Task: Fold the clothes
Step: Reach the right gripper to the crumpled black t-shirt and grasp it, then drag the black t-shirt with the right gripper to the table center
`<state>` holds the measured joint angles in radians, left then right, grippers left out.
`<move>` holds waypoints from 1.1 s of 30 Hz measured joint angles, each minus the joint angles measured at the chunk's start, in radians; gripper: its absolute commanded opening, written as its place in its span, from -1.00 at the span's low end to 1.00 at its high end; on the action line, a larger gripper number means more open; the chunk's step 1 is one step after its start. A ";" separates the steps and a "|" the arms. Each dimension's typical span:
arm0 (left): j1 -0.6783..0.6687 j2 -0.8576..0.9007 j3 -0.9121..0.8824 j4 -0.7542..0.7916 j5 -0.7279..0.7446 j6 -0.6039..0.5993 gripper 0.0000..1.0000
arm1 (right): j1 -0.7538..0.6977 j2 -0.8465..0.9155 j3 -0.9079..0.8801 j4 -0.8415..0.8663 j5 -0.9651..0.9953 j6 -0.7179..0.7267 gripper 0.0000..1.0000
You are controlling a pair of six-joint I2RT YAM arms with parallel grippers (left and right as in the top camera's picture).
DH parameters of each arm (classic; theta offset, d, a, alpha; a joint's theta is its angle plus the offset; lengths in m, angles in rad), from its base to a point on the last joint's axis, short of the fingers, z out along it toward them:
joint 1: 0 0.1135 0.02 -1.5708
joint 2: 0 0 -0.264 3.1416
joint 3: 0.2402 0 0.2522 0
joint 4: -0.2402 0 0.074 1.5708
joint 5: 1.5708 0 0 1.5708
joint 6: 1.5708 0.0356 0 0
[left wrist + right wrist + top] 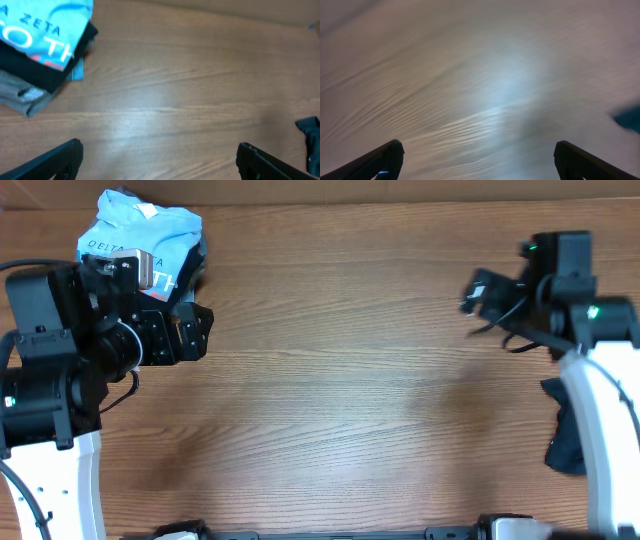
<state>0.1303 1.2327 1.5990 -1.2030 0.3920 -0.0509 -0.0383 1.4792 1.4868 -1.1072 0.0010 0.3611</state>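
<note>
The dark T-shirt [563, 435] lies at the right edge of the tabletop [350, 400], well apart from the pile at the far left corner. The white right arm [600, 410] covers most of the garment. Only a dark, crumpled strip shows in the overhead view. The long axis of this strip runs from the far side of the tabletop toward the near side. Neither collar nor hem is visible, so the direction the garment points cannot be determined. In the right wrist view, a dark blue patch at the right border is probably the same T-shirt [628, 118].

The left tool [200, 330] points toward the right over bare wood, just beside the pile. Its fingers [60, 160] are spread wide. They hold nothing and touch nothing.

The right tool [478, 295] points toward the left over the far right part of the tabletop. Its fingers [382, 159] are also spread wide, with only wood grain between them.

The pile consists of a light blue shirt [140, 230] lettered "DELTA ZETA" on top and a grey garment [25, 95] at the bottom.
</note>
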 measured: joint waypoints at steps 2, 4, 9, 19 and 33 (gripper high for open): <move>0.000 0.006 0.004 -0.023 0.000 0.002 1.00 | -0.088 0.069 0.000 -0.008 0.015 0.031 0.85; 0.000 0.006 0.006 -0.036 0.000 0.002 1.00 | -0.174 0.146 0.000 -0.007 0.023 0.058 0.71; 0.000 0.006 0.010 -0.061 0.002 0.002 1.00 | -0.312 0.299 0.000 0.021 0.038 0.093 0.50; 0.000 0.006 0.011 -0.086 0.015 0.002 1.00 | -0.434 0.541 0.000 0.029 0.071 0.186 0.38; 0.000 0.006 0.012 -0.087 0.016 0.002 1.00 | -0.491 0.574 -0.090 0.159 0.095 0.209 -0.92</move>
<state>0.1303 1.2385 1.6108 -1.2896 0.4080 -0.0494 -0.5297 2.0533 1.3964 -0.9485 0.0956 0.5697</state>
